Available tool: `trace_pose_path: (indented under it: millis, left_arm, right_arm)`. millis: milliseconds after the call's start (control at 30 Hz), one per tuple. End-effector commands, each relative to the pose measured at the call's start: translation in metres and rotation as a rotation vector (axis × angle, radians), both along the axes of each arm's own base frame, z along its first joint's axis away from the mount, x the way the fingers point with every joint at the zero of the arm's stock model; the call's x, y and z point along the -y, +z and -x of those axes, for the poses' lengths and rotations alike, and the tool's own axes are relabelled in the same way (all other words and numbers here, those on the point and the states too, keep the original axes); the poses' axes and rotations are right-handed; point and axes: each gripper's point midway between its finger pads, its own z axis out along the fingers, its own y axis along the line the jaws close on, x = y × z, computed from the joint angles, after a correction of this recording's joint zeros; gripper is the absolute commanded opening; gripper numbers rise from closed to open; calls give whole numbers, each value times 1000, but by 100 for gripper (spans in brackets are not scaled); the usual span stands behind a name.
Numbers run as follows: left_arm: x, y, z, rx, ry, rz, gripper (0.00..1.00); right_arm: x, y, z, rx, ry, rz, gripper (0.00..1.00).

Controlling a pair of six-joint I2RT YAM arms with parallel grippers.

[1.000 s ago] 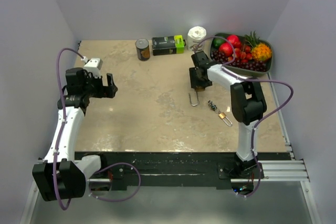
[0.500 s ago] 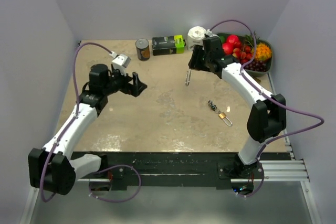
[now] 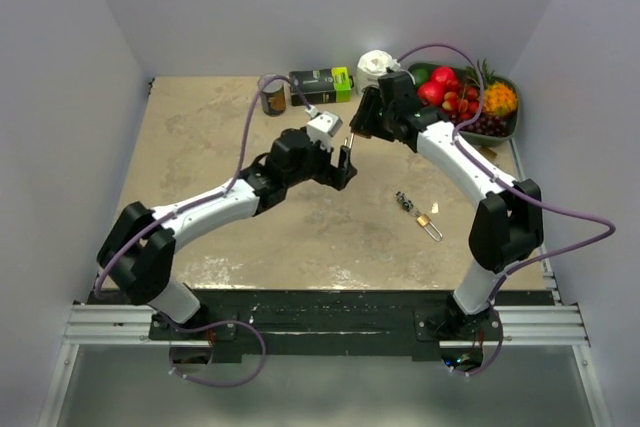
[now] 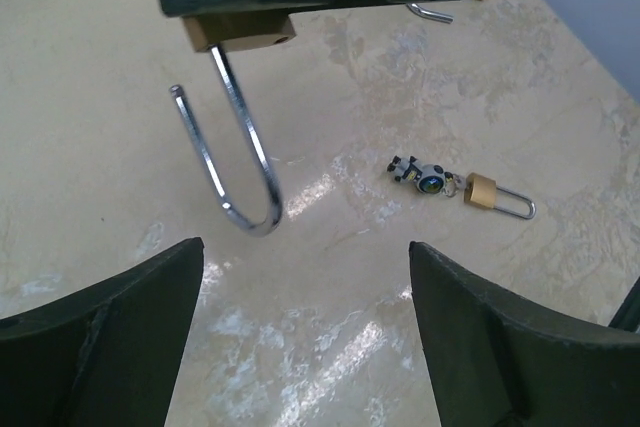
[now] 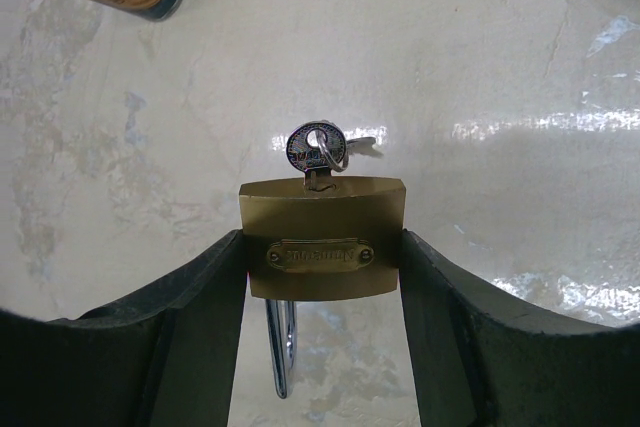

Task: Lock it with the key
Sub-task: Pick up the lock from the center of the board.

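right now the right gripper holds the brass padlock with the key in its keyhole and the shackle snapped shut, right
Not quite: the shackle is open, not snapped shut. The left wrist view shows its free end hanging clear of the lock body. The rest stands: the right gripper holds the brass padlock with the key in its keyhole, as the right wrist view shows.

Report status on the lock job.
Right gripper shut on brass padlock, key in it, shackle open and hanging. Left gripper open, empty, facing the shackle. Second small padlock loose on table, off to the side.
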Motion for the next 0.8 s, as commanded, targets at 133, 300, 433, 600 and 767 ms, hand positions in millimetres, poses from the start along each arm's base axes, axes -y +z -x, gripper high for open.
trace_pose_path:
  millis: [133,300,433,600,767]
  left_arm:
    - [35,10,-35,42,174,70,78]
    - [39,5,-42,22,201,74,58]
    - [43,6,-43,14,193,88,34]
    - [46,9,-42,8,179,98,0]
    - [44,12,-41,0,158,117,0]
  right_arm:
    - [-16,76,-5,205,-9,-82,0]
    - [-17,73,-1,190,-6,-88,0]
    - [-18,73,-1,187,-4,-99,0]
    - [-21,75,0,187,5,-109,0]
    - [-26,80,2,195,35,-129,45]
